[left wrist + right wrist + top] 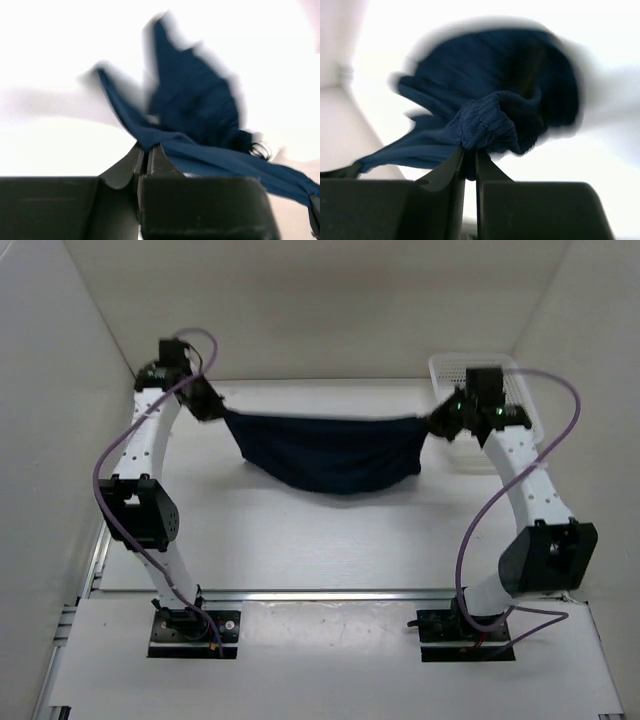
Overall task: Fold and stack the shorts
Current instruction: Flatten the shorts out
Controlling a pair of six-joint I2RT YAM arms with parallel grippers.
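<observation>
Navy shorts (330,455) held up at 2 corners
The left gripper (220,412) and right gripper (433,425) each clamp a top corner; the cloth sags between them, a white basket (445,367) just beyond the right one.

We are seeing the shorts (192,100) only as a smeared blur in both wrist views, edges dissolving into white glare. From overhead, we are finding the tips of the left claw (214,410) and right claw (437,423) too small and dark to separate from the cloth, and the right arm (525,475) is hiding part of the basket (445,370).
</observation>
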